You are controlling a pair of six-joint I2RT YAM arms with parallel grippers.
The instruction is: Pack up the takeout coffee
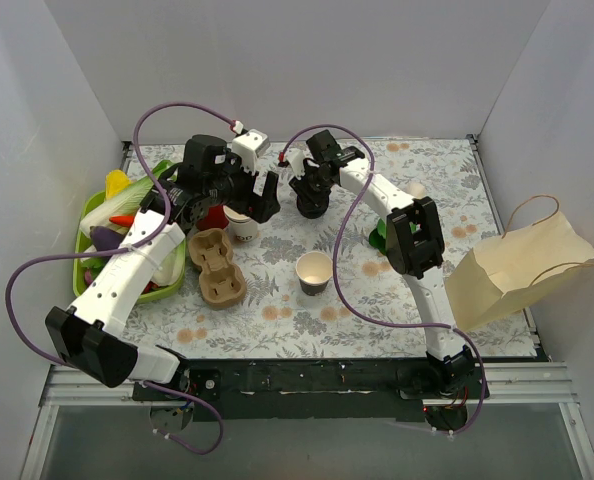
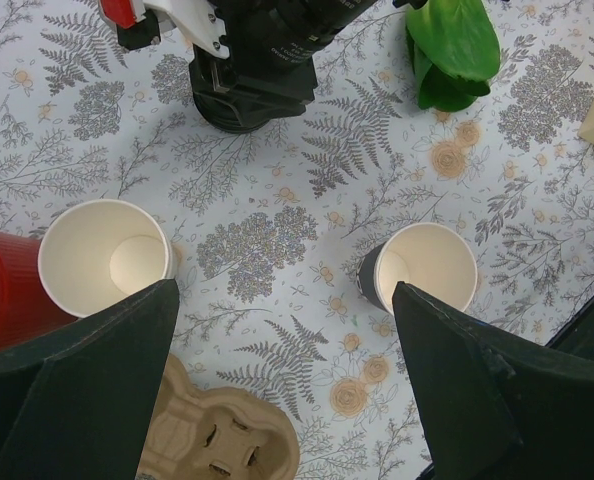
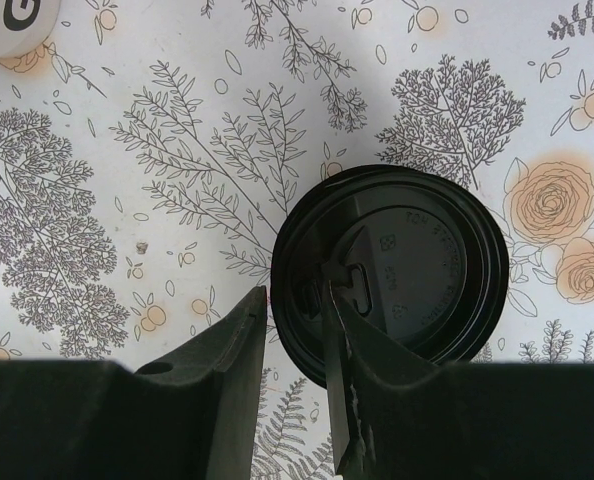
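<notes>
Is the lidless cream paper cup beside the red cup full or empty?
Empty: the left wrist view looks into the upright lidless cream paper cup and shows its bare bottom.

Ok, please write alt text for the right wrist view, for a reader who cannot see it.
A round black plastic lid seen from above, with the right claw straddling its left rim, one finger outside and one over the lid. Around it is a floral tablecloth; the edge of a white cup shows top left.

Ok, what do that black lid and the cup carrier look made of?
Black lid: likely plastic, glossy, with embossed lettering and a moulded sip tab. Cup carrier: looks like moulded paper pulp, matte tan with soft, rounded edges.
</notes>
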